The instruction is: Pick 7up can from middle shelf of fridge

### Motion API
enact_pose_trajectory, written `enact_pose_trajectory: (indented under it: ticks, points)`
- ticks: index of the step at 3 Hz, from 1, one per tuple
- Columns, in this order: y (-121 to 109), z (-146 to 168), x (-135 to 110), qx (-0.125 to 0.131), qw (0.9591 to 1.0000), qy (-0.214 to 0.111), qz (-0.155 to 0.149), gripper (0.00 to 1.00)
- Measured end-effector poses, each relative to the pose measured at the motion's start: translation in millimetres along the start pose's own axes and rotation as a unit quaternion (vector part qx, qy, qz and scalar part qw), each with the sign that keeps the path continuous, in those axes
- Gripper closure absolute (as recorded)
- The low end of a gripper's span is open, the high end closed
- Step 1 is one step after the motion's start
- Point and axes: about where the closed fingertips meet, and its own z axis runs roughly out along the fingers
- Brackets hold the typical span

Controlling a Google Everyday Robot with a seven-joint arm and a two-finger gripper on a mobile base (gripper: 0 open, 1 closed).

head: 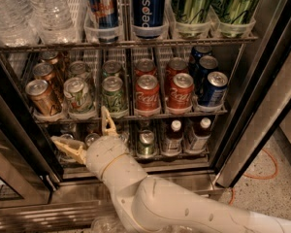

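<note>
Clearly the approach is the step in hand: the gripper (pixel 80 126) hangs in front of the open fridge (pixel 262 86), just below the front edge of the middle shelf (pixel 189 114), and nothing is held. Its two fingers are spread wide, one pointing up toward the shelf edge and the other reaching out to the side in front of the lowest rack. The 7up can (pixel 77 95) stands just above the gripper, at the front of its lane, upright, with a second can of the same pale look behind it. Beside it, directly above the upward finger, sits the darker green can (pixel 114 94); on its other side is a copper-coloured can (pixel 41 97). Further off beyond the green can stand the Coca-Cola cans (pixel 148 96), well clear of the gripper. The pale arm (pixel 184 208) trails down and away from the gripper toward the lower edge of the view. By my judgement the grasp has not begun. The next move calls for raising the gripper to the can's height, turning the fingers so they straddle the pale can alone, and going in narrowly enough not to knock either neighbour.
</note>
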Motion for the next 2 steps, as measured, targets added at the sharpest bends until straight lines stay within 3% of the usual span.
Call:
enact_pose_trajectory:
  ticks: [1, 2]
  points:
    - [0.0, 0.0, 0.0, 0.000, 1.0000, 0.000, 0.000, 0.27]
    - [0.0, 0.0, 0.0, 0.000, 1.0000, 0.000, 0.000, 0.25]
